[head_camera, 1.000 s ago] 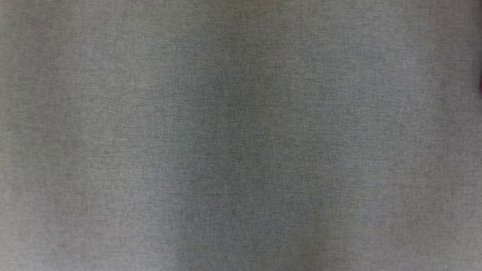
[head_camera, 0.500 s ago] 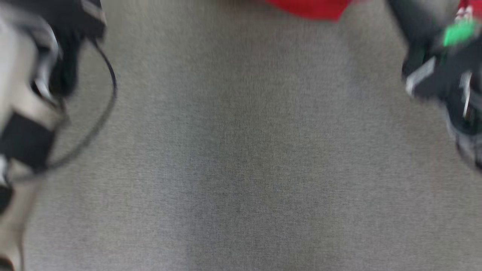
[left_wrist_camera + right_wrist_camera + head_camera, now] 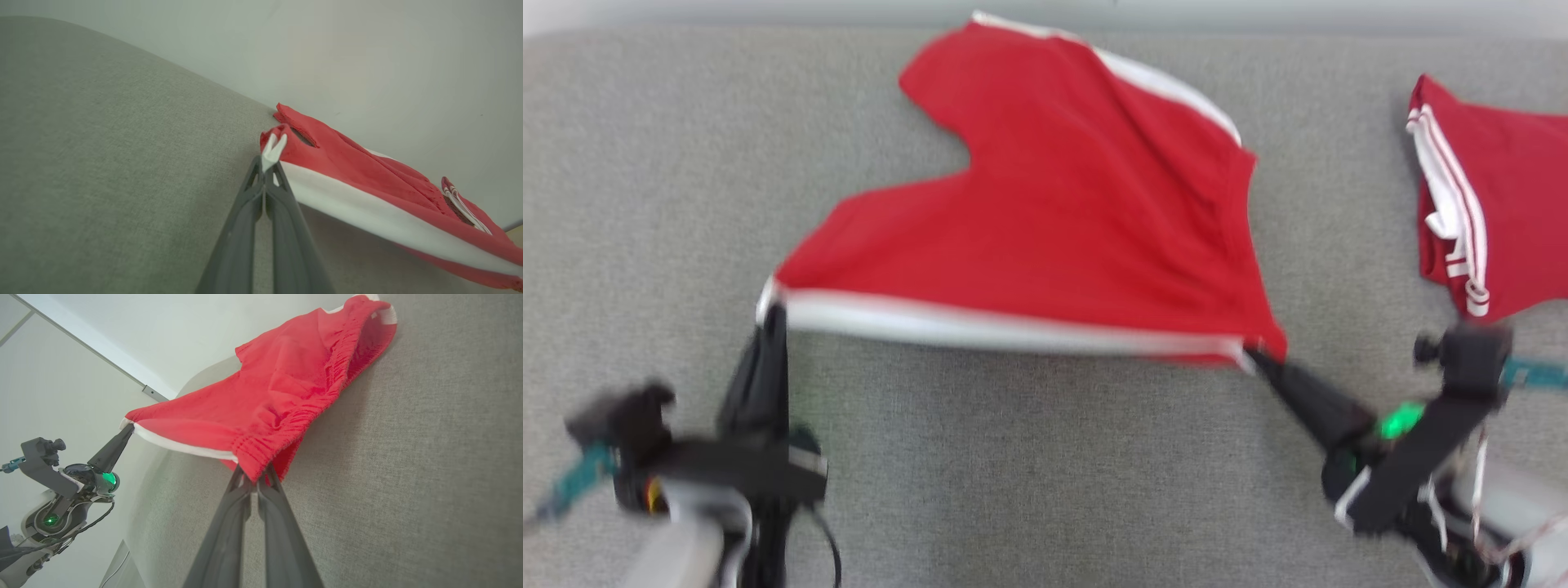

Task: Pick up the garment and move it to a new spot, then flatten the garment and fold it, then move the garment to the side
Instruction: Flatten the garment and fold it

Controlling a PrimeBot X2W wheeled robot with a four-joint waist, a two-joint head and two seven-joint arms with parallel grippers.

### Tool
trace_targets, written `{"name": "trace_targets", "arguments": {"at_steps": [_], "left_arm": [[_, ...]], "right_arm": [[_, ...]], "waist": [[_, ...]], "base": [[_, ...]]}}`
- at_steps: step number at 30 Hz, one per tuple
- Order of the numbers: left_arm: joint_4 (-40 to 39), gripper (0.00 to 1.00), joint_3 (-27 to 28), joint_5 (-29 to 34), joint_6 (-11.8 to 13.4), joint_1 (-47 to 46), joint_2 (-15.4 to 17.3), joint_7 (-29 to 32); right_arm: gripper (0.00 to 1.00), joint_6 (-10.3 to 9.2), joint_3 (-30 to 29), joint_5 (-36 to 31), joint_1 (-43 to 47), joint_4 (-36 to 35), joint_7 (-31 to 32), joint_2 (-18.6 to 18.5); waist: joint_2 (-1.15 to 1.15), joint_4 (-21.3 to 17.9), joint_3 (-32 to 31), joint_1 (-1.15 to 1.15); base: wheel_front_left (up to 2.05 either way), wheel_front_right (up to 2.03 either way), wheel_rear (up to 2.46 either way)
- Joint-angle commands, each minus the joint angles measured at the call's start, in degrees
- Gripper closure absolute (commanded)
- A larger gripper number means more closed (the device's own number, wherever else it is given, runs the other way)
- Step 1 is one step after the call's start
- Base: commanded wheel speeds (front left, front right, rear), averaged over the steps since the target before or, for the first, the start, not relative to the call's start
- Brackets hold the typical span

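Note:
The garment (image 3: 1045, 220) is a pair of red shorts with white trim, stretched between my two grippers over the grey fabric surface (image 3: 1029, 457). My left gripper (image 3: 772, 314) is shut on its white-edged left corner, seen close up in the left wrist view (image 3: 269, 157). At the other near corner my right gripper (image 3: 1254, 355) is shut on the gathered red waistband (image 3: 261, 465). The far part of the garment (image 3: 347, 343) rests on the surface, while the near edge hangs taut and lifted. The left gripper (image 3: 127, 430) also shows in the right wrist view.
A second red garment with white stripes (image 3: 1478, 204) lies at the right edge of the surface. The far edge of the grey surface (image 3: 727, 28) meets a pale wall. Bare grey fabric stretches between and in front of my arms.
The head camera has swung up from bare grey fabric. The stretched garment, both grippers and the second garment have come into view.

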Motion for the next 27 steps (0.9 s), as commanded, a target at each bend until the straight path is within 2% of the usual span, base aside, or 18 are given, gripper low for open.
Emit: {"name": "trace_targets", "arguments": {"at_steps": [1, 6, 11, 16, 23, 27], "left_arm": [[0.1, 1.0, 1.8, 0.7, 0.0, 3.6, -0.9, -0.3], [1.1, 1.0, 6.8, 4.6, -0.6, 13.6, -4.3, -0.3], [3.3, 1.0, 13.1, 7.6, -2.5, 21.0, -6.8, -0.3], [4.3, 1.0, 18.3, 11.6, -3.8, 26.0, -8.3, -0.4], [4.2, 1.0, 21.1, 14.8, -5.1, 25.8, -7.6, -0.4], [3.0, 1.0, 21.2, 16.1, -5.9, 23.1, -7.0, -0.4]], "right_arm": [[1.0, 0.06, -0.4, -0.8, 3.0, 0.3, -0.1, 0.5], [1.0, 0.06, -0.5, -1.8, 12.0, 0.4, -0.1, 1.8], [1.0, 0.06, 1.5, -1.5, 19.8, -0.9, -0.1, 2.8], [1.0, 0.04, 5.3, -0.4, 25.4, -3.0, 0.0, 1.6], [1.0, -0.02, 7.0, -2.2, 25.6, -3.8, 0.7, 1.5], [1.0, -0.02, 5.6, -2.6, 23.5, -4.7, 0.3, 2.5]], "waist": [[0.01, -0.1, -2.6, 0.02], [0.01, 0.1, -5.6, 0.02], [0.01, -0.1, -9.4, 0.02], [0.01, 0.1, -11.9, 0.02], [0.01, -0.3, -11.0, 0.02], [0.01, -1.5, -10.5, 0.02]], "base": [[0.0, 0.0, 0.0], [0.0, 0.0, 0.0], [0.0, 0.0, 0.0], [0.0, 0.0, 0.0], [0.0, 0.0, 0.0], [0.0, 0.0, 0.0]]}}
